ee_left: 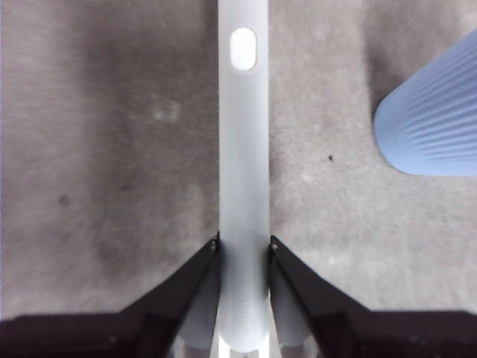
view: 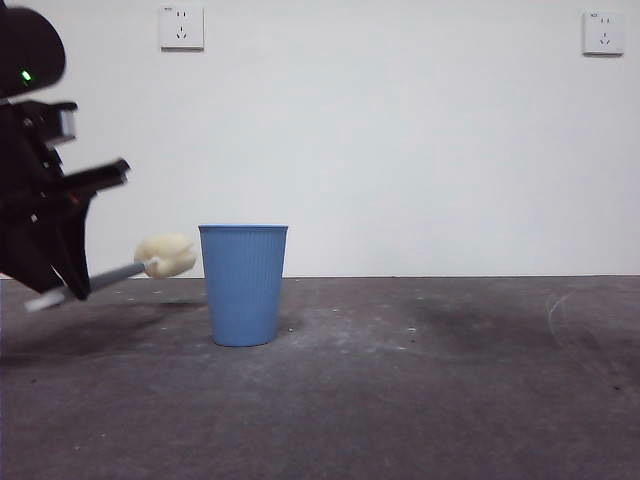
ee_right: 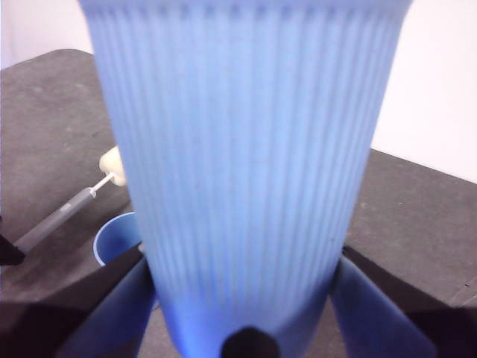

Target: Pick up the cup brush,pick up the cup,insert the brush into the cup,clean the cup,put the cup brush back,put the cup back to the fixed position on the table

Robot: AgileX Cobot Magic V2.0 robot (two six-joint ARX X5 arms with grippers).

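Observation:
My left gripper (view: 58, 278) (ee_left: 243, 242) is shut on the cup brush's grey handle (ee_left: 243, 149) at the left of the front view. It holds the cup brush (view: 166, 256) tilted above the table (view: 420, 380), with the cream sponge head just left of a blue cup (view: 243, 285) that stands upright on the table. My right gripper (ee_right: 242, 257) is shut on the second blue cup (ee_right: 242, 149) and holds it upright, out of the front view. Beneath it the right wrist view shows the standing cup's rim (ee_right: 113, 240) and the brush (ee_right: 112, 165).
The standing cup also shows at the edge of the left wrist view (ee_left: 432, 112). A white wall with two sockets (view: 181, 27) stands behind the table. The table stretches bare to the right of the cup.

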